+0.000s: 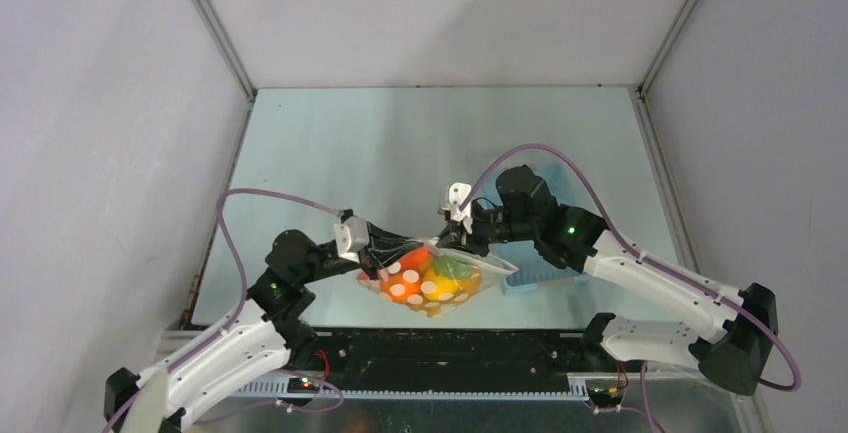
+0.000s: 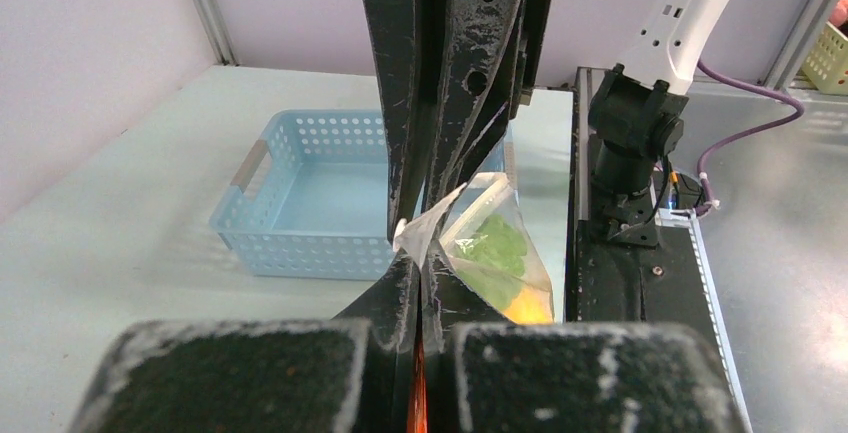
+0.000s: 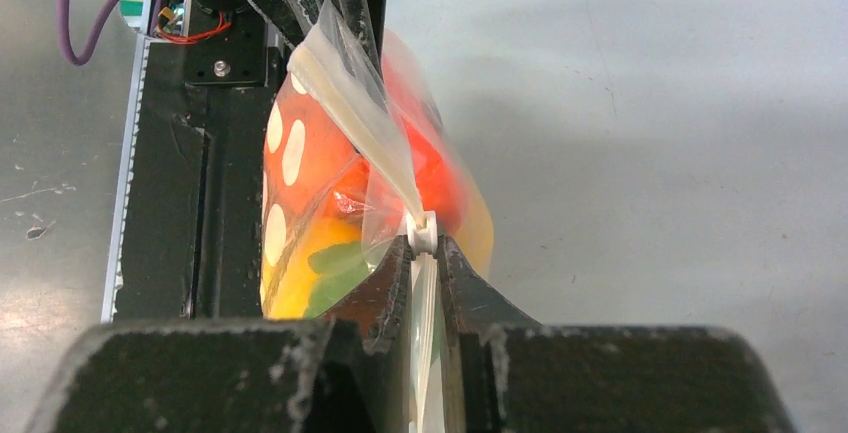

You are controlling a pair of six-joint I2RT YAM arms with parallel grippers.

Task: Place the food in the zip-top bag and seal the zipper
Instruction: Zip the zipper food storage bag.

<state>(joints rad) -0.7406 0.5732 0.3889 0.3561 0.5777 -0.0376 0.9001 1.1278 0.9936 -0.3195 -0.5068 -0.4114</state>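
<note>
Seen from the top view, the zip-top bag (image 1: 432,283) hangs between the two arms just left of the light blue basket (image 1: 540,275), toward the near edge of the counter (image 1: 400,143). The food (image 1: 440,291) is inside it, a bulge of red, orange, yellow and green behind white dots. That view shows where each arm has the bag: the left gripper (image 1: 385,256) is on the end farther from the basket and the right gripper (image 1: 458,238) is on the zipper close to the left one, while the end nearer the basket hangs free. It does not show how the jaws stand; the wrist views do. In the left wrist view the left jaws are pressed fully together, with a fold of clear plastic from the bag's top edge pinched between them. Beyond them the basket stands upright on the counter mostly in view, where the top view half hides it under the right arm, and a green piece (image 2: 495,248) shows through the bag's wall. In the right wrist view the right jaws are nearly closed, the thin gap between them filled by the zipper (image 3: 355,118), with its small white slider (image 3: 425,231) just at their tips; the strip stretches from there up to the left jaws. The basket is outside that view. Whether the bag's underside touches the counter cannot be told from any view.
</note>
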